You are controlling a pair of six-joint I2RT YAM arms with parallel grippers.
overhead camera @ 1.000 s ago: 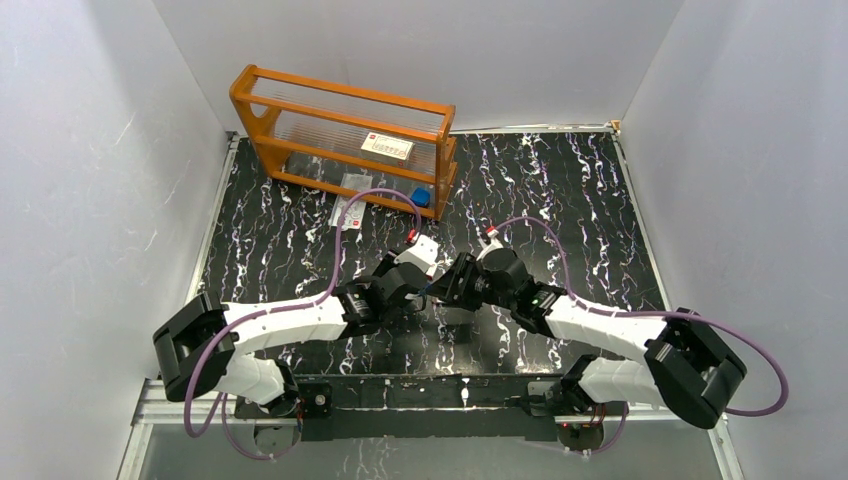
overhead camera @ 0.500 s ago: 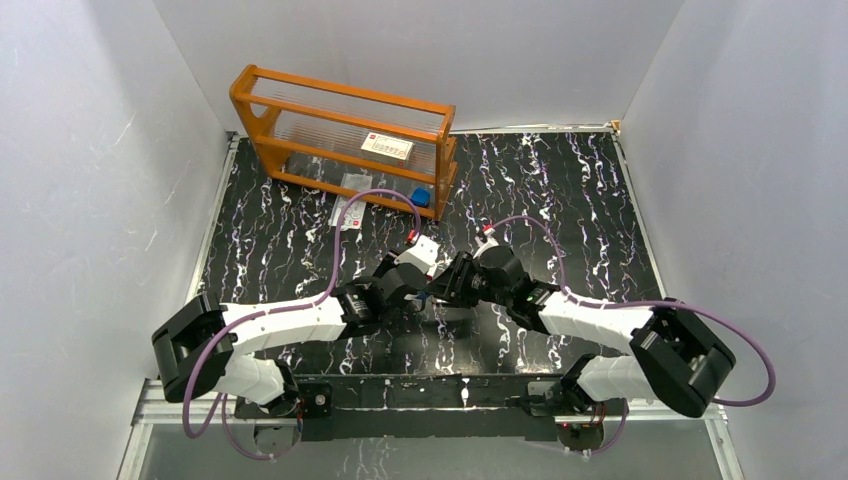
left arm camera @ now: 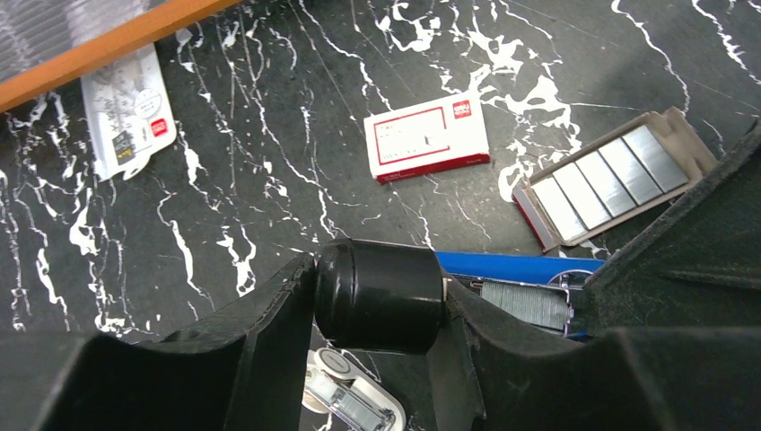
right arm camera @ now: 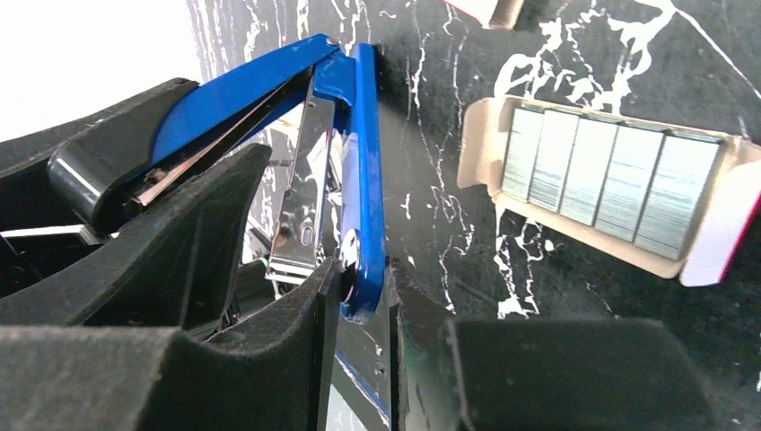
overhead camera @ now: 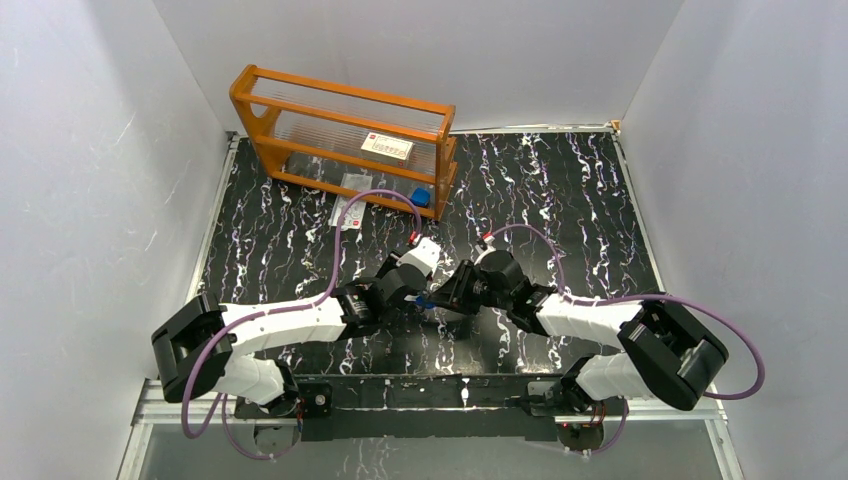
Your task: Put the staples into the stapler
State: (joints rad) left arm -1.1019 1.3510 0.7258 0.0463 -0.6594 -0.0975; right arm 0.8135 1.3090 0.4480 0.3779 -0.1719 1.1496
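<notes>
Marbled table [left arm camera: 269, 135] holds staples [left arm camera: 610, 180] just beside the open stapler [right arm camera: 363, 162].

Mid-table passage is blocked where the left gripper [left arm camera: 372, 305] and right gripper [right arm camera: 359, 301] are clamped on the blue stapler [right arm camera: 362, 135]. The staples [left arm camera: 608, 180] and a red-and-white box [left arm camera: 429, 136] are strewn just beyond. The far-left corner is taken by an orange rack [overhead camera: 345, 135]. Bare table [overhead camera: 580, 190] is left at right.

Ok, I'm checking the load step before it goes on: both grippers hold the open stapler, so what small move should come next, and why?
Probably close it: let the right gripper swing the blue arm shut over the magazine. The stapler gapes open, the left gripper clamps its black end, and a staple strip already seems to lie in that magazine.
</notes>
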